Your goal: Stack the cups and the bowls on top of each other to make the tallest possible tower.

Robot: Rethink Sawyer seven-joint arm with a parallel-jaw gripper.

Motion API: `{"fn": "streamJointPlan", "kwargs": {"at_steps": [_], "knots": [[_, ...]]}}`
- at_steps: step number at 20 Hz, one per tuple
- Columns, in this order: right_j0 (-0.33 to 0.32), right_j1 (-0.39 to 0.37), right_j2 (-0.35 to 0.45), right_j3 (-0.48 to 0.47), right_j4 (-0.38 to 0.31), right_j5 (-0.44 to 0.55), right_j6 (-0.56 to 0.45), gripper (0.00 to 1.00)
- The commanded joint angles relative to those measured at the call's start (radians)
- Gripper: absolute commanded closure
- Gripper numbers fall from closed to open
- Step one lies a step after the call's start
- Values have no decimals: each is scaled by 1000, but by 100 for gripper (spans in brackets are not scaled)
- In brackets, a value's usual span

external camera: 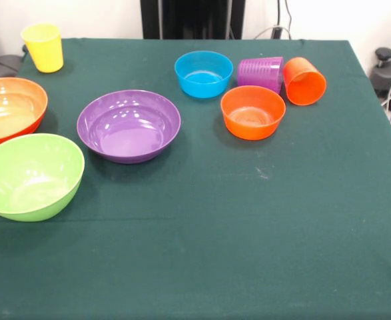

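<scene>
Front view showed no arm or end effector, so its state could not be told. Every bowl sat unstacked on the table (pixel 262 220); the orange cup (pixel 305 81) lay tipped.

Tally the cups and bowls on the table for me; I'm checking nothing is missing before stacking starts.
Bowls: 5 (large orange bowl, lime green bowl, purple bowl, small blue bowl, small orange bowl)
Cups: 3 (yellow cup, purple cup, orange cup)
Total: 8

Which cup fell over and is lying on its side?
The orange cup, at the right end beside the purple cup. Its round open mouth faces you, tipped over. The yellow cup, alone at the far left, stands upright.
</scene>
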Motion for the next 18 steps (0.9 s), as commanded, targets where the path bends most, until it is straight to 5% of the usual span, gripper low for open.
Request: {"fn": "streamJointPlan", "kwargs": {"at_steps": [1,6,18], "knots": [[-37,-16,98,92,85,-29,-60,0],[-65,-81,105,161,96,-68,-120,0],[-144,-131,163,275,42,43,-392,0]]}}
